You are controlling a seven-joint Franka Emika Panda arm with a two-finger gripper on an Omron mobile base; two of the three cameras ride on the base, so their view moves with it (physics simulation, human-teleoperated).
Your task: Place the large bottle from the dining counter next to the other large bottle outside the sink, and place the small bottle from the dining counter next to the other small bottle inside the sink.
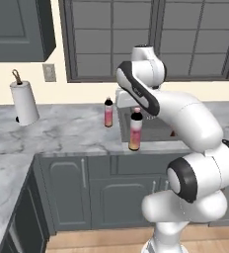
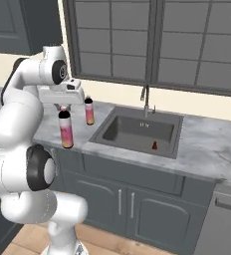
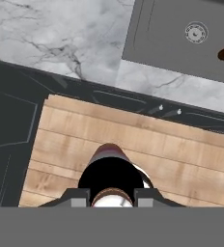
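Above floor in front of counter, gripper (image 2: pixel 63 107) clamps large bottle (image 2: pixel 66 129) hanging below.

The white arm rises from the lower right of the left base view, elbow bent, and reaches toward the frame's centre. Its wrist points straight down, and the gripper (image 2: pixel 63 108) is clamped on the cap of the large bottle (image 1: pixel 135 129).

even flat rendered light, no glare, shadows barely there; everything kinda soft and low-res, no edge warping or focus falloff
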